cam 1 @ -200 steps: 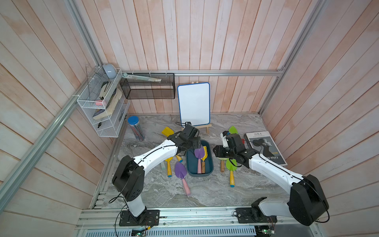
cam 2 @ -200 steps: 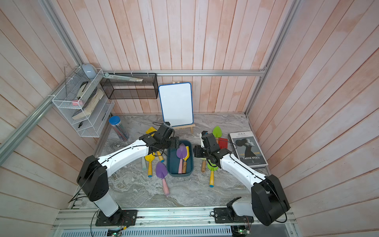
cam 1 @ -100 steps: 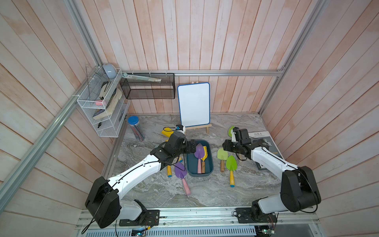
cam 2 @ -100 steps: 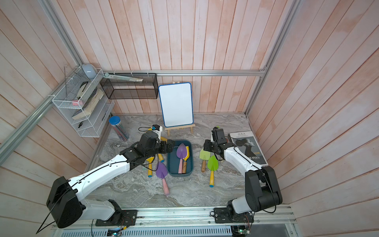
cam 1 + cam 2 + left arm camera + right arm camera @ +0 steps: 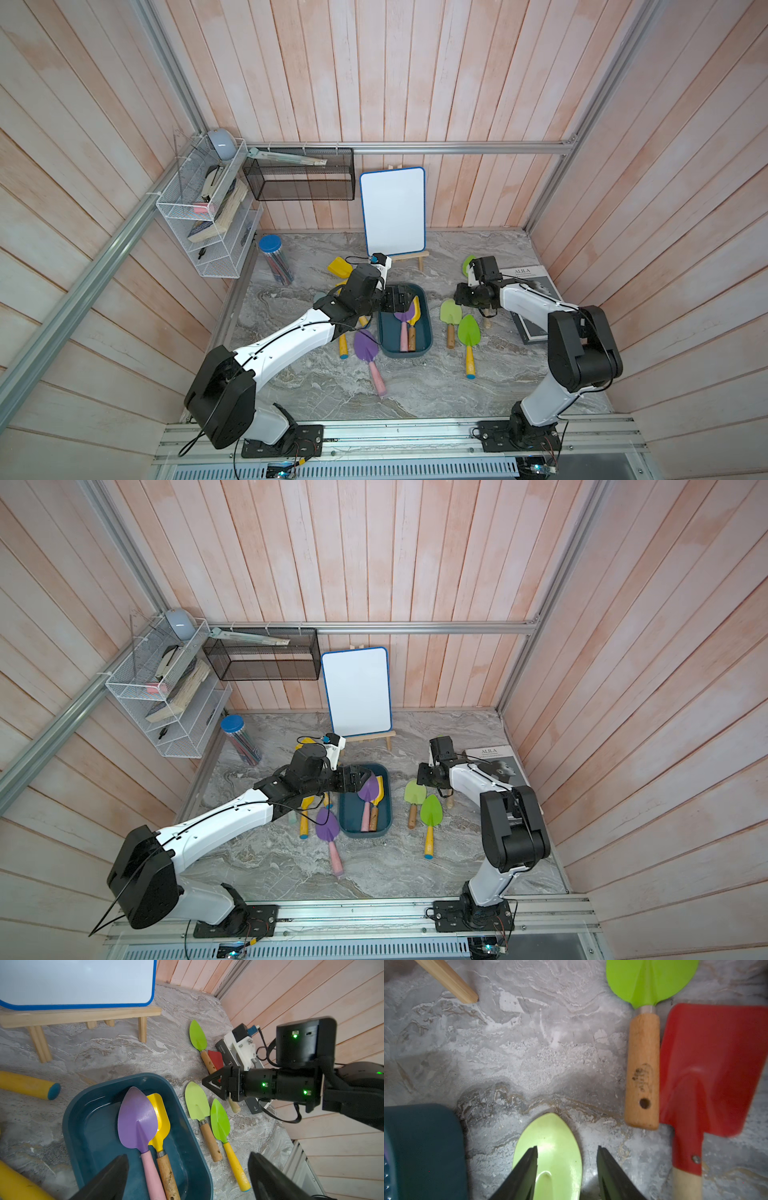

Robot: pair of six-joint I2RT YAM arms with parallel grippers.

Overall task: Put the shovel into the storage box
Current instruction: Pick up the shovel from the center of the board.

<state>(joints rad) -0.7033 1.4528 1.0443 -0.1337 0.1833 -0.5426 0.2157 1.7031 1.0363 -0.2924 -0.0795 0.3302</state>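
The teal storage box (image 5: 405, 354) (image 5: 365, 835) sits mid-table. A purple shovel (image 5: 137, 1118) with a pink handle and a yellow shovel (image 5: 161, 1113) with a wooden handle lie inside it. My left gripper (image 5: 397, 300) (image 5: 187, 1157) hovers open and empty over the box's far end. My right gripper (image 5: 457, 297) (image 5: 567, 1148) is open just above the blade of a pale green shovel (image 5: 449, 316) (image 5: 550, 1147) lying right of the box, gripping nothing. A bright green shovel (image 5: 468, 332) with a yellow handle lies beside it.
Another purple shovel (image 5: 368, 353) and yellow-handled ones (image 5: 343, 347) lie left of the box, partly under my left arm. A red shovel (image 5: 708, 1068) and a green one (image 5: 650, 980) lie near a book (image 5: 528, 276). A whiteboard easel (image 5: 392, 212) stands behind.
My left arm has risen a little, its gripper staying open by the box's far end. My right gripper has come down, close above the pale green shovel. The shovels in the box lie unchanged.
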